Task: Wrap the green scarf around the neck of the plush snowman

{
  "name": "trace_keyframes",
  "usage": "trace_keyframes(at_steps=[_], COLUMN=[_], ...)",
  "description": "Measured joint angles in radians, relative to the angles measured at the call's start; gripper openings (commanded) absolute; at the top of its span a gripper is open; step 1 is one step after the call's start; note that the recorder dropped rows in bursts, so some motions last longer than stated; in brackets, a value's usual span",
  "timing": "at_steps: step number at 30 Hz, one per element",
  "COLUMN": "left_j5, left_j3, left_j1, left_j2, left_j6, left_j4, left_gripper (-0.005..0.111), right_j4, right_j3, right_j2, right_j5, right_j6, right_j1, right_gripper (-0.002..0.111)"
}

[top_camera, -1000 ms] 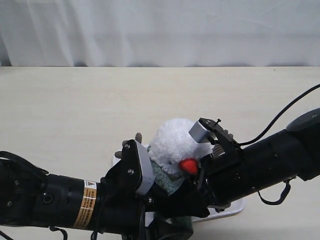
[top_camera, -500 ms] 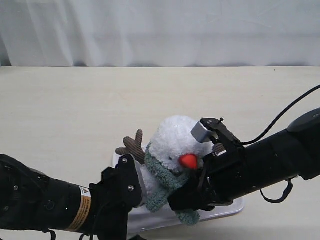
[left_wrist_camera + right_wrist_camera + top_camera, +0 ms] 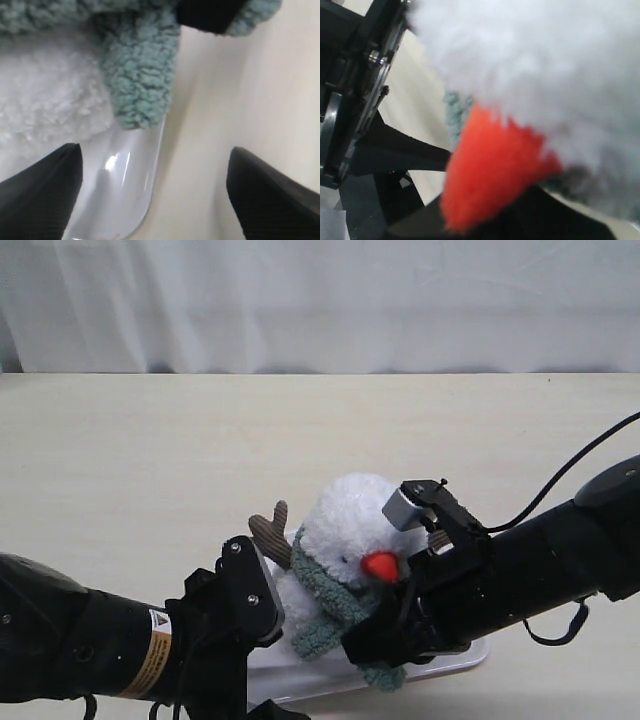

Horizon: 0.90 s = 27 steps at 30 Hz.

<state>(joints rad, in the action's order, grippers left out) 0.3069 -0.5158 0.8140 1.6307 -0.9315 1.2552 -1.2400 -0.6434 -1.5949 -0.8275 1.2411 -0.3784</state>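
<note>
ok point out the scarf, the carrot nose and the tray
green scarf (image 3: 325,595), exterior view, band at the neck
carrot nose (image 3: 380,565), exterior view, its middle
tray (image 3: 125,192), left wrist view, bare glossy part

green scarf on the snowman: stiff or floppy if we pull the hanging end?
Probably floppy: the green scarf curves round the plush snowman and its end hangs limp over the white tray. The fuzzy knit likely clings to the plush rather than slipping. The snowman looks soft and light, so a tug might tip it.
</note>
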Motion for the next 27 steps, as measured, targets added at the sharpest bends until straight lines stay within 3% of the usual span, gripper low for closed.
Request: trace_keyframes(at_steps=[5, 12, 14, 18, 27], left_j5=[0.021, 0.023, 0.023, -0.016, -0.072], left_j3=[0.0, 0.002, 0.002, 0.002, 0.012], left_j1=[0.0, 0.0, 0.0, 0.0, 0.0], left_j2=[-0.034, -0.108, -0.132, -0.182, -0.265], left_j6=[-0.138, -0.19, -0.192, -0.205, -0.221], left_j4=[0.137, 0.183, 0.183, 0.187, 0.187], left_gripper=[0.074, 0.074, 0.074, 0.074, 0.074], right_j4=[0.063, 0.088, 0.092, 0.153, 0.458], right_j3=[0.0, 0.0, 0.0, 0.0, 0.0], right_j2=[0.0, 0.0, 0.0, 0.0, 0.0], right_j5=[0.039, 0.042, 0.044, 0.051, 0.058], right_j6=[0.0, 0.0, -0.005, -0.085, -0.489], right_j1=[0.0, 0.0, 0.0, 0.0, 0.0], right_gripper=[0.007, 0.044, 0.049, 0.05, 0.05])
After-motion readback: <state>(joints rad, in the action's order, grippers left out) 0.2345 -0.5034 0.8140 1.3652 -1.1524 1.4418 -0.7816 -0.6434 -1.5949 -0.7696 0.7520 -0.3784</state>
